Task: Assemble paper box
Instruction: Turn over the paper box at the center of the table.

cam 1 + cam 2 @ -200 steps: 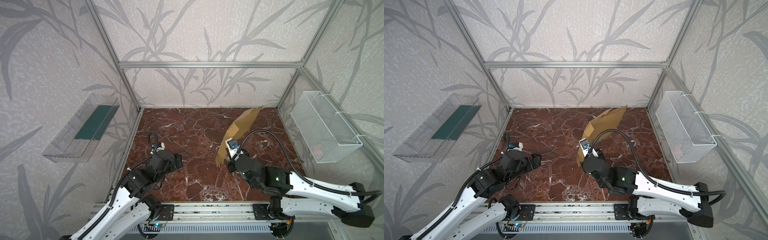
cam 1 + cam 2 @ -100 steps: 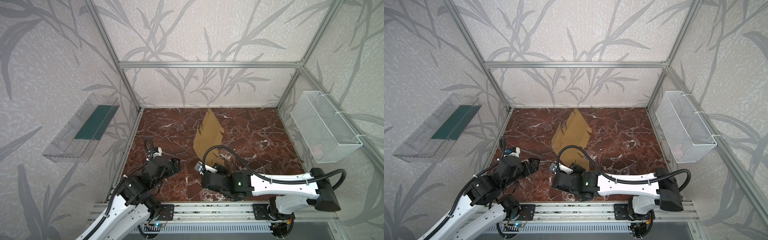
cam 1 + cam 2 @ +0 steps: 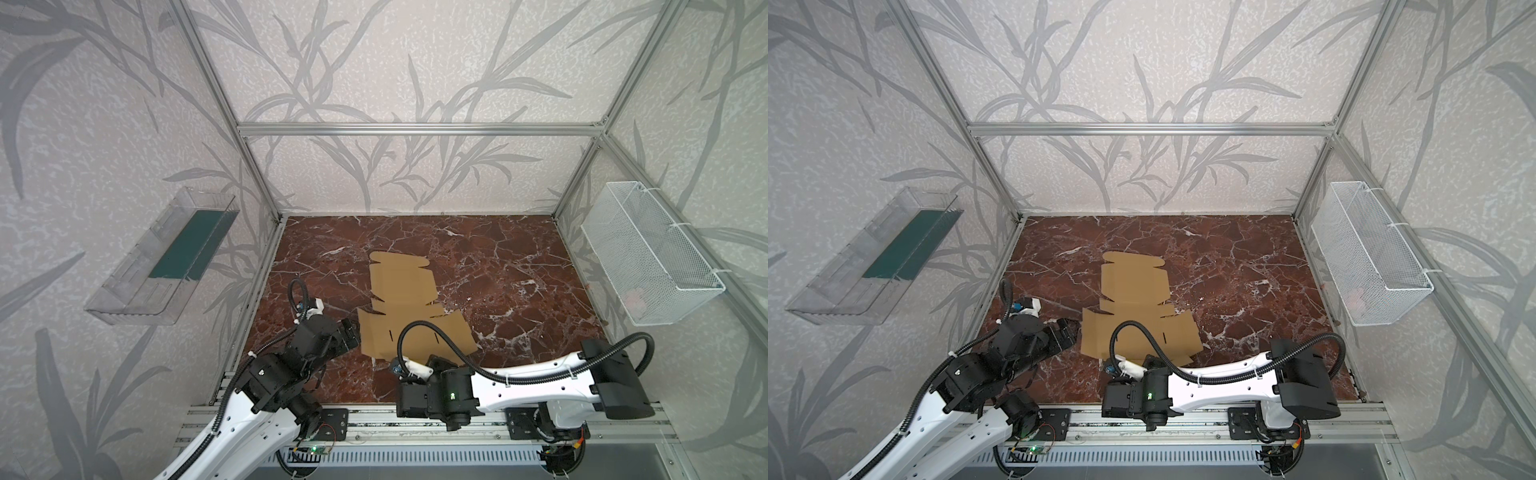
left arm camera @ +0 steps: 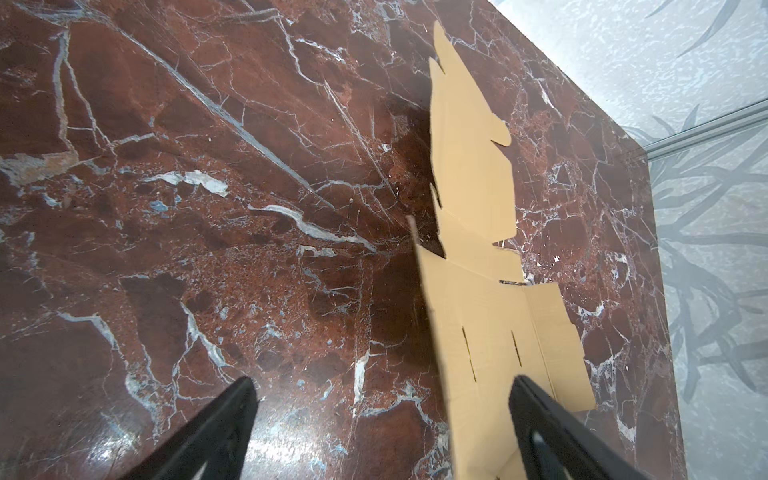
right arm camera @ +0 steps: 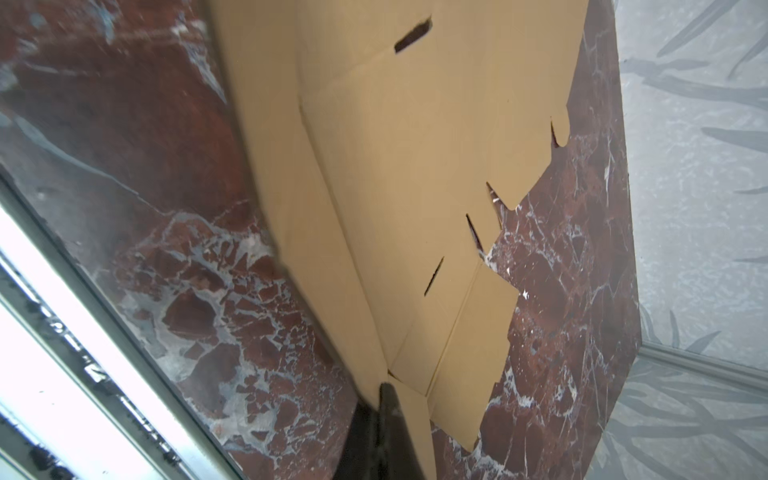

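A clear tray (image 3: 137, 286) hangs on the left wall. The left gripper (image 4: 382, 380) stands wide open and holds nothing, at the left edge of the paper box (image 3: 401, 291). The paper box is an unfolded cardboard sheet lying near the middle of the bench (image 3: 519, 257), its wide end toward the front edge. The right gripper (image 5: 386, 399) is closed, pinching that front end. A wire basket (image 3: 648, 257) hangs on the right wall.

Matt cardboard paper box (image 3: 399, 286); glossy, seemingly marble table (image 3: 519, 266).
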`<act>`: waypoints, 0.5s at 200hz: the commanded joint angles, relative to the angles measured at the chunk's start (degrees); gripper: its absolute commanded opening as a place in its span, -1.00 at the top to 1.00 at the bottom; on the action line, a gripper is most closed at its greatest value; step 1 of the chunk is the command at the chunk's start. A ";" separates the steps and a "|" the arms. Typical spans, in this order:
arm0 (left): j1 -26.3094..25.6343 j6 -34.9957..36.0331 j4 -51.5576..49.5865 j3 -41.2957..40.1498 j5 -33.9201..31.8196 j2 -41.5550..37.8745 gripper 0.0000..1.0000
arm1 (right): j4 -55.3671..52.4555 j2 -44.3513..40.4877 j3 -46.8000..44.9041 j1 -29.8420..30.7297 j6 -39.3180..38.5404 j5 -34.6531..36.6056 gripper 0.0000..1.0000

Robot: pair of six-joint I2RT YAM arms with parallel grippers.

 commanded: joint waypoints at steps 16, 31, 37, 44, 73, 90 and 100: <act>0.26 -0.76 -0.48 -0.73 -0.67 0.17 -0.90 | -5.03 -0.94 -2.29 1.64 9.55 2.23 0.96; 0.24 -0.91 -0.22 -0.95 -0.79 0.17 -0.90 | -3.47 -2.48 -3.72 1.87 9.66 0.82 0.81; 0.20 -0.96 0.14 -1.09 -0.58 0.17 -0.90 | -3.04 -3.05 -4.30 2.00 9.78 0.16 0.73; 0.19 -1.09 0.52 -1.31 -0.41 0.32 -0.90 | -2.78 -3.70 -4.82 2.26 10.33 -0.24 0.60; 0.19 -1.21 1.52 -1.59 0.06 1.26 -0.90 | -2.58 -6.46 -6.82 2.94 13.65 -1.79 0.14; 0.19 -1.14 1.71 -1.69 0.08 1.82 -0.89 | -4.03 -9.37 -7.69 3.04 16.75 -1.88 -0.03; 0.23 -1.22 2.10 -1.86 0.41 2.01 -0.89 | -4.50 -12.27 -8.56 3.06 19.70 -2.14 -0.14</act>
